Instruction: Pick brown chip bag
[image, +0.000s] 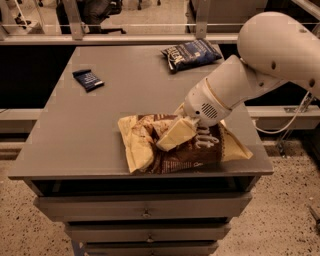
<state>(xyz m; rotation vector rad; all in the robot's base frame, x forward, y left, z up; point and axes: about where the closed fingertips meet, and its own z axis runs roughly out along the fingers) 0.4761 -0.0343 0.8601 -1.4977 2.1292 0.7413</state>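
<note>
The brown chip bag (200, 152) lies crumpled near the front edge of the grey table (85, 130), right of centre. It has a dark brown middle and cream-tan ends. My gripper (174, 134) comes down from the white arm (240, 85) on the right and rests on top of the bag's middle, touching it. The bag sits on the table surface.
A smaller dark blue chip bag (191, 53) lies at the table's back right. A small flat navy packet (88, 79) lies at the back left. Drawers (145, 212) sit under the tabletop. A railing runs behind the table.
</note>
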